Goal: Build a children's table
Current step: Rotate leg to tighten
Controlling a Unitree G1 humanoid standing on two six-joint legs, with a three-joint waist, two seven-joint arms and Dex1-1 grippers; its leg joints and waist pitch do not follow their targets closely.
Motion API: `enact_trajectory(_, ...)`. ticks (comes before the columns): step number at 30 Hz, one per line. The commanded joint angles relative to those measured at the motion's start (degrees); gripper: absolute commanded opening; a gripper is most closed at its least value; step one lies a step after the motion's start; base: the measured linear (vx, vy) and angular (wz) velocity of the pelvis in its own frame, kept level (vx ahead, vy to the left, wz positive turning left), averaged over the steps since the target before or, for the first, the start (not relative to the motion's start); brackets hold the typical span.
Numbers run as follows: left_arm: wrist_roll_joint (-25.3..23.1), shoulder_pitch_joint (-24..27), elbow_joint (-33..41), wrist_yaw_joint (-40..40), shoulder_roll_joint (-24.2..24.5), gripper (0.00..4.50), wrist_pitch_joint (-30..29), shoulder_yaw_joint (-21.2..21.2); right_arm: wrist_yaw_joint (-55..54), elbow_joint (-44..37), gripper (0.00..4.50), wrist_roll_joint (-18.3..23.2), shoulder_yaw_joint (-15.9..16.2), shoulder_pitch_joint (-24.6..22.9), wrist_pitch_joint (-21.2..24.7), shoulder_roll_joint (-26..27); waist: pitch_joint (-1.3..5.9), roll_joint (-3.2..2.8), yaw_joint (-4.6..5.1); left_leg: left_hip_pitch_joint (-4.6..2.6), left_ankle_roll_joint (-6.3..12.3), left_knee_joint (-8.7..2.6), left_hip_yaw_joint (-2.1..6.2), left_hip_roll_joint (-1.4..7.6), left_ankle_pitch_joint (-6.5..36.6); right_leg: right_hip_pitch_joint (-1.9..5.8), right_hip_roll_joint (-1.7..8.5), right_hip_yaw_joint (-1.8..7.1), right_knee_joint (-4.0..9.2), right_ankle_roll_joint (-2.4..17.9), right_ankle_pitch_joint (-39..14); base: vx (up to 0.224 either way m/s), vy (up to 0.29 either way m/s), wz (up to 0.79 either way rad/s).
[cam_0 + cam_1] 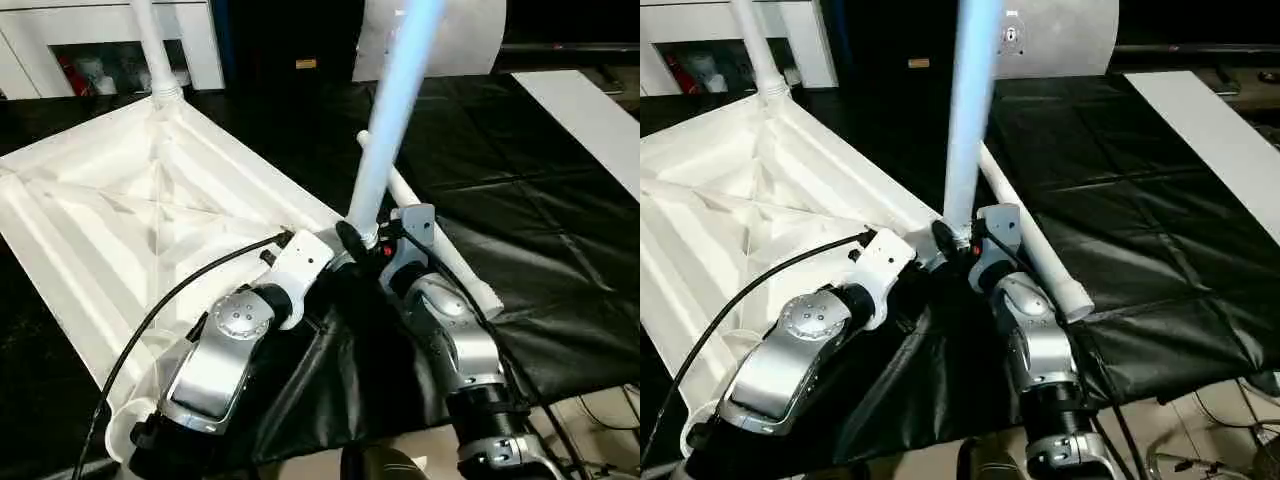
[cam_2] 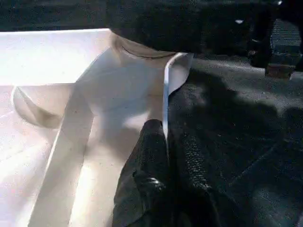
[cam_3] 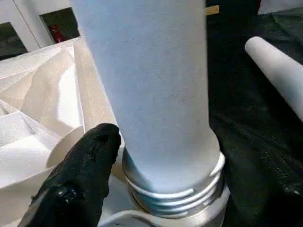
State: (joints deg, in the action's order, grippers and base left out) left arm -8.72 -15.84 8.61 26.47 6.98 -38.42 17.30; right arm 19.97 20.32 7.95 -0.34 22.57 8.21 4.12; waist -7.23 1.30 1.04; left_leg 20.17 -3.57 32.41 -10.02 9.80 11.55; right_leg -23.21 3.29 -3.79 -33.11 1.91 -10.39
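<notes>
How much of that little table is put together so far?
One leg already stands in the top's far corner. A second leg stands at the near corner socket with its thread still showing; the right gripper is around its base, the left gripper pinches the rim. One more leg lies on the black sheet.
</notes>
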Motion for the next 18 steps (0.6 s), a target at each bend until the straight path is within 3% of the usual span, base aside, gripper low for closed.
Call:
enact_trajectory(1, 1.23, -0.57, -1.22, 1.93, -1.18, 0.00, 1.94, 4.15, 2.81, 3.01, 3.81, 0.27, 3.85, -1.47, 2.21, 1.82, 2.68, -0.19, -0.23, 0.45, 4.85, -3.89, 1.18, 3.22, 10.02, 2.31, 4.99, 3.48, 4.37, 10.20, -16.55, 0.000, 0.000, 0.00)
enact_trajectory(5, 0.84, -1.05, -2.37, 0.83, -1.08, 0.00, 2.38, 4.14, 2.17, 1.46, 4.03, -1.09, 3.68, -2.15, 0.68, -0.34, 2.70, 0.11, -0.43, 0.35, 4.55, -3.89, 1.20, 3.29, 10.38, 2.27, 5.07, 3.38, 4.63, 9.52, -19.46, 0.000, 0.000, 0.00)
enact_trajectory(6, 0.64, -1.66, -3.47, 0.24, -1.07, 0.00, 2.79, 3.43, 4.52, -2.57, 4.21, 1.95, 1.92, -3.95, 2.55, -1.46, 2.76, 0.06, -0.82, 0.07, 4.48, -3.86, 1.12, 3.42, 10.55, 2.18, 4.98, 3.48, 4.63, 8.95, -19.66, 0.000, 0.000, 0.00)
enact_trajectory(7, 0.64, -1.66, -3.47, 0.24, -1.07, 0.00, 2.79, 3.43, 4.52, -2.57, 4.21, 1.95, 1.92, -3.95, 2.55, -1.46, 2.76, 0.06, -0.82, 0.07, 4.48, -3.86, 1.12, 3.42, 10.55, 2.18, 4.98, 3.48, 4.63, 8.95, -19.66, 0.000, 0.000, 0.00)
enact_trajectory(8, 0.20, -2.25, -4.59, -0.58, -0.82, 0.00, 2.88, 2.46, 6.02, -7.53, 4.26, 2.89, 1.44, -6.19, 3.84, -3.69, 2.75, -0.02, -1.15, 0.22, 4.74, -3.95, 1.13, 3.47, 9.61, 2.32, 4.80, 3.51, 4.46, 8.81, -17.58, 0.000, 0.000, 0.00)
enact_trajectory(9, -0.12, -2.58, -5.35, -1.77, -1.03, 0.00, 2.37, 1.42, 6.81, -10.06, 4.35, 3.56, 1.08, -7.25, 4.14, -4.83, 3.18, -0.04, -1.53, -0.33, 4.95, -3.69, 0.94, 3.58, 8.56, 2.14, 4.73, 3.60, 4.20, 9.31, -14.92, 0.000, 0.000, 0.00)
enact_trajectory(11, -0.37, -2.94, -6.14, -2.83, -1.22, 0.00, 2.18, 0.45, 7.33, -12.09, 4.35, 4.10, 0.69, -8.02, 4.79, -5.79, 3.09, -0.04, -1.58, -0.03, 5.41, -3.65, 0.91, 3.46, 8.12, 2.41, 4.71, 3.58, 4.17, 9.72, -13.59, 0.000, 0.000, 0.00)
enact_trajectory(12, -0.54, -3.77, -7.46, -4.67, -1.75, 0.00, 1.94, -1.29, 8.21, -14.72, 4.44, 5.94, -0.49, -8.77, 5.82, -6.63, 3.10, 0.09, -1.43, 0.48, 5.62, -3.77, 1.12, 3.40, 8.19, 2.74, 4.89, 3.46, 4.05, 10.17, -14.21, 0.000, 0.000, 0.00)
enact_trajectory(15, -0.09, -4.78, -9.11, -5.95, -2.36, 0.00, 2.25, -2.79, 8.37, -16.56, 4.44, 7.02, -1.24, -9.02, 6.68, -7.30, 3.15, 0.02, -1.20, 0.84, 5.38, -3.73, 1.31, 3.12, 9.23, 2.84, 5.06, 3.26, 4.67, 8.47, -20.22, 0.000, 0.000, 0.00)
enact_trajectory(18, 1.28, -8.35, -14.69, -7.82, -3.49, 0.00, 4.82, -5.07, 6.27, -17.14, 4.44, 6.24, -1.99, -8.82, 6.32, -8.01, 3.19, 0.00, -1.17, 0.58, 5.25, -3.56, 1.16, 2.94, 9.19, 2.43, 4.86, 3.28, 5.05, 7.89, -21.44, 0.000, 0.000, 0.00)
